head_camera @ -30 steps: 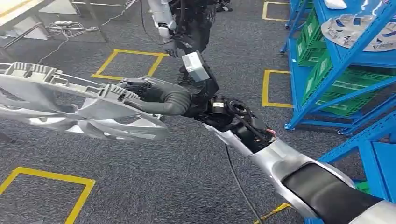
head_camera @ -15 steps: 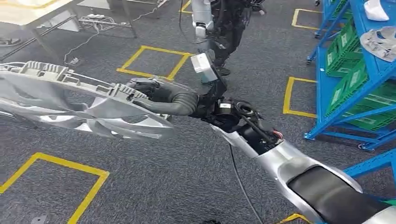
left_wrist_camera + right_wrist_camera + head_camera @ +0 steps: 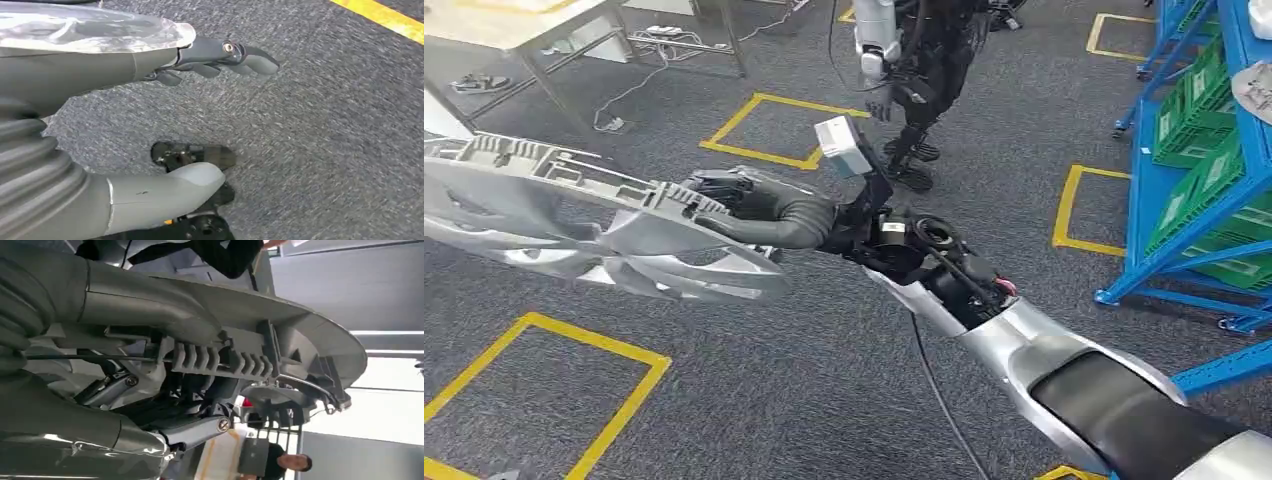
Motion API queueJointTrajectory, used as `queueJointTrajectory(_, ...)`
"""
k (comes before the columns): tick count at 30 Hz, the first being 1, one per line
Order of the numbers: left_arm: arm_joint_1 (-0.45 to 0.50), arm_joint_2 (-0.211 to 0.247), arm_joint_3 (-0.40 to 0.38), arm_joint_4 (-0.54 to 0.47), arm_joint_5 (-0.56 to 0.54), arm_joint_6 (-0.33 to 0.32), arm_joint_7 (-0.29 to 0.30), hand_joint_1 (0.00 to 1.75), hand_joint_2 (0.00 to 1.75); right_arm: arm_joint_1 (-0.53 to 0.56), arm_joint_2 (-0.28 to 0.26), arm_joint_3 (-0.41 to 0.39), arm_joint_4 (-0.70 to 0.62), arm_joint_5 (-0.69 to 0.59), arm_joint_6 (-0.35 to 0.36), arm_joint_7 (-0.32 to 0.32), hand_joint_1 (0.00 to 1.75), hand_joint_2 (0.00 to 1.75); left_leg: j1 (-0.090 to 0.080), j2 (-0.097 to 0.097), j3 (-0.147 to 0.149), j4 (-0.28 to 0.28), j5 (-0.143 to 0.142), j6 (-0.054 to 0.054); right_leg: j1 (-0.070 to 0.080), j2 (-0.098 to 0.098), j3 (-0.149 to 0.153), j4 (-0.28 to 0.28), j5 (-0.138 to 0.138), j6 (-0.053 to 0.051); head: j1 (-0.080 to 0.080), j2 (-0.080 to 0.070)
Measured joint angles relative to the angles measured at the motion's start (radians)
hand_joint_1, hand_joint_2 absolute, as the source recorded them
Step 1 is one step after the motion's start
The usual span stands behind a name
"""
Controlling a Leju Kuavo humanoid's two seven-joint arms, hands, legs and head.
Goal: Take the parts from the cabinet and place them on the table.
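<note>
Dark grey carpet (image 3: 824,380) marked with yellow tape squares (image 3: 769,130) covers the floor, and blue shelving (image 3: 1214,190) holding green crates (image 3: 1199,110) stands along the right side. At the upper left a desk (image 3: 514,30) on metal legs stands well apart from the robot, with cables on the floor beside it. Another robot (image 3: 914,60), dark-bodied with a silver arm, stands farther back near the top of the head view.

The right arm (image 3: 1024,350) reaches forward and to the left, a small white box-shaped camera (image 3: 842,145) mounted above its wrist. The right robot hand (image 3: 744,200) is clamped on the rim of a large silver wheel cover (image 3: 574,220) (a ribbed, spoked plastic disc), which is held in the air above the carpet, roughly level and slightly tilted, to the left of the wrist. In the right wrist view the thick grey thumb lies across one face of the wheel cover (image 3: 260,355) while darker fingers (image 3: 200,427) curl under its other side, next to a row of moulded clips.

The left robot hand (image 3: 220,55) hangs over the carpet with its fingers apart and nothing between them.

A person with a laptop shows past the cover's edge in the right wrist view.
</note>
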Motion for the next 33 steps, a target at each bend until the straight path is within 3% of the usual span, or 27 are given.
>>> queueJointTrajectory(1,-0.001,0.001,0.0,0.0,0.0,0.0,0.0,0.0,1.75,0.0,0.0,0.0,0.0,0.0,0.0,0.0,1.75,1.75,0.003,0.01,0.048,-0.093,0.042,-0.002,-0.001,-0.005,0.0,0.004,-0.003,0.004,-0.001,0.0)
queueJointTrajectory(2,-0.002,0.002,0.0,0.0,0.0,0.0,0.0,0.0,1.75,-0.001,0.0,0.0,0.0,0.0,0.0,0.0,1.75,1.75,0.005,0.035,0.096,-0.18,0.076,-0.005,0.0,-0.008,0.0,0.01,-0.008,0.01,-0.003,0.0)
queueJointTrajectory(3,-0.005,0.0,0.0,0.0,0.0,0.0,0.0,0.0,1.75,-0.002,0.0,-0.001,-0.001,0.0,-0.001,-0.001,1.75,1.75,-0.003,0.054,0.116,-0.215,0.062,-0.002,0.011,-0.012,-0.006,0.019,-0.015,0.018,-0.01,0.0)
queueJointTrajectory(4,-0.005,0.001,0.0,0.0,0.0,0.0,0.0,0.0,1.75,-0.003,-0.001,-0.001,-0.001,0.0,-0.004,0.0,1.75,1.75,-0.003,0.036,0.11,-0.216,0.068,0.015,0.012,-0.016,-0.006,0.022,-0.017,0.021,-0.006,0.0)
queueJointTrajectory(7,-0.004,-0.003,0.0,0.0,-0.006,0.0,0.002,0.0,1.75,-0.001,-0.003,-0.001,-0.002,0.0,-0.009,0.003,1.75,1.75,-0.003,0.02,0.108,-0.212,0.066,0.032,0.009,-0.031,-0.003,0.023,-0.023,0.031,0.006,0.0)
queueJointTrajectory(8,-0.004,-0.003,0.0,0.0,-0.009,0.001,0.002,0.0,1.75,0.001,-0.004,-0.001,-0.006,0.0,-0.015,0.005,1.75,1.75,0.0,0.016,0.11,-0.214,0.068,0.039,0.003,-0.017,-0.008,0.033,-0.034,0.04,0.009,0.0)
queueJointTrajectory(9,-0.006,-0.003,0.0,0.0,-0.01,0.002,0.002,0.0,1.75,0.006,-0.007,-0.002,-0.013,-0.001,-0.017,0.01,1.75,1.75,-0.001,0.013,0.11,-0.214,0.068,0.046,0.002,0.002,-0.027,0.075,-0.065,0.043,0.012,0.0)
queueJointTrajectory(11,-0.007,-0.003,0.0,0.0,-0.014,0.005,0.002,0.0,1.75,0.023,-0.018,-0.003,-0.028,-0.006,-0.024,0.022,1.75,1.75,-0.003,0.003,0.11,-0.214,0.068,0.053,0.003,0.019,-0.105,0.25,-0.148,0.047,0.024,0.0)
queueJointTrajectory(12,-0.006,-0.003,0.0,0.0,-0.016,0.005,0.002,0.0,1.75,0.033,-0.024,-0.004,-0.034,-0.008,-0.026,0.026,1.75,1.75,-0.005,-0.003,0.11,-0.214,0.067,0.054,0.003,0.021,-0.141,0.327,-0.174,0.048,0.028,0.0)
queueJointTrajectory(13,-0.006,-0.004,0.0,0.0,-0.017,0.005,0.002,0.0,1.75,0.043,-0.028,-0.004,-0.039,-0.011,-0.026,0.028,1.75,1.75,-0.006,-0.01,0.11,-0.214,0.067,0.054,0.003,0.021,-0.164,0.367,-0.178,0.047,0.031,0.0)
queueJointTrajectory(14,-0.005,-0.005,0.0,0.0,-0.017,0.006,0.002,0.0,1.75,0.05,-0.032,-0.005,-0.044,-0.012,-0.028,0.031,1.75,1.75,-0.008,-0.018,0.111,-0.214,0.067,0.054,0.003,0.022,-0.163,0.356,-0.158,0.044,0.034,0.0)
queueJointTrajectory(15,-0.006,-0.007,0.0,0.0,-0.017,0.006,0.002,0.0,1.75,0.054,-0.035,-0.005,-0.047,-0.013,-0.033,0.038,1.75,1.75,-0.009,-0.025,0.112,-0.214,0.067,0.054,0.003,0.024,-0.139,0.299,-0.118,0.038,0.039,0.0)
queueJointTrajectory(17,-0.006,-0.009,-0.001,0.0,-0.019,0.006,0.001,0.0,1.75,0.056,-0.041,-0.005,-0.063,-0.023,-0.04,0.052,1.75,1.75,-0.01,-0.039,0.115,-0.214,0.067,0.053,0.004,0.046,-0.056,0.109,-0.019,0.022,0.047,0.0)
queueJointTrajectory(18,-0.006,-0.012,-0.001,0.0,-0.02,0.005,0.001,0.0,1.75,0.056,-0.043,-0.005,-0.071,-0.028,-0.044,0.055,1.75,1.75,-0.011,-0.042,0.113,-0.214,0.067,0.051,0.004,0.073,-0.033,0.053,-0.014,0.017,0.048,0.0)
queueJointTrajectory(21,-0.005,-0.013,-0.001,0.0,-0.021,0.004,0.002,0.0,1.75,0.057,-0.048,-0.007,-0.089,-0.042,-0.048,0.062,1.75,1.75,-0.009,-0.057,0.105,-0.216,0.074,0.036,0.011,0.064,-0.016,0.034,-0.016,0.017,0.044,0.0)
queueJointTrajectory(22,-0.004,-0.013,-0.001,0.0,-0.021,0.003,0.002,0.0,1.75,0.057,-0.049,-0.007,-0.095,-0.043,-0.052,0.067,1.75,1.75,-0.01,-0.063,0.105,-0.22,0.078,0.029,0.011,0.059,-0.016,0.029,-0.013,0.011,0.044,0.0)
queueJointTrajectory(23,-0.004,-0.011,-0.001,0.0,-0.021,0.002,0.002,0.0,1.75,0.057,-0.05,-0.007,-0.102,-0.045,-0.055,0.071,1.75,1.75,-0.009,-0.064,0.101,-0.218,0.073,0.025,-0.001,0.05,-0.008,0.012,-0.004,0.005,0.045,0.0)
queueJointTrajectory(24,-0.003,-0.012,-0.001,0.0,-0.021,0.002,0.002,0.0,1.75,0.057,-0.05,-0.007,-0.105,-0.047,-0.056,0.074,1.75,1.75,-0.01,-0.038,0.092,-0.196,0.052,0.021,0.001,0.045,-0.006,0.008,0.001,0.002,0.042,0.0)
queueJointTrajectory(25,-0.004,-0.011,-0.001,0.0,-0.02,0.002,0.002,0.0,1.75,0.056,-0.05,-0.007,-0.109,-0.053,-0.057,0.074,1.75,1.75,-0.011,-0.022,0.067,-0.137,0.013,0.019,0.001,0.039,-0.008,0.007,0.002,-0.001,0.031,0.0)
queueJointTrajectory(27,-0.005,-0.009,-0.001,0.0,-0.02,0.003,0.002,0.0,1.75,0.057,-0.05,-0.006,-0.113,-0.055,-0.057,0.073,1.75,1.75,-0.01,-0.013,-0.012,0.037,-0.061,0.012,0.003,0.025,-0.009,0.007,0.003,-0.003,0.018,0.0)
queueJointTrajectory(28,-0.004,-0.009,-0.001,0.0,-0.02,0.002,0.002,0.0,1.75,0.059,-0.05,-0.006,-0.113,-0.055,-0.057,0.073,1.75,1.75,-0.009,-0.012,-0.036,0.089,-0.072,0.01,0.003,0.018,-0.009,0.007,0.002,-0.004,0.012,0.0)
queueJointTrajectory(29,-0.003,-0.01,-0.001,0.0,-0.02,0.002,0.002,0.0,1.75,0.06,-0.051,-0.005,-0.114,-0.055,-0.057,0.073,1.75,1.75,-0.008,-0.009,-0.039,0.094,-0.062,0.008,0.003,0.011,-0.009,0.007,0.002,-0.003,0.007,0.0)
queueJointTrajectory(30,-0.003,-0.009,-0.001,0.0,-0.02,0.003,0.002,0.0,1.75,0.06,-0.051,-0.003,-0.114,-0.054,-0.057,0.074,1.75,1.75,-0.007,-0.005,-0.02,0.053,-0.033,0.007,0.003,0.005,-0.009,0.008,0.002,-0.003,0.003,0.0)
queueJointTrajectory(32,-0.003,-0.005,-0.001,0.0,-0.019,0.003,0.002,0.0,1.75,0.059,-0.051,-0.002,-0.117,-0.053,-0.056,0.072,1.75,1.75,-0.005,0.01,0.069,-0.119,0.048,0.007,0.002,-0.006,-0.009,0.01,0.0,0.001,-0.001,0.0)
queueJointTrajectory(33,-0.003,-0.004,-0.001,0.0,-0.018,0.004,0.002,0.0,1.75,0.057,-0.051,-0.001,-0.118,-0.053,-0.055,0.07,1.75,1.75,-0.005,0.04,0.111,-0.198,0.068,0.007,0.006,-0.009,-0.009,0.015,-0.004,0.007,-0.003,0.0)
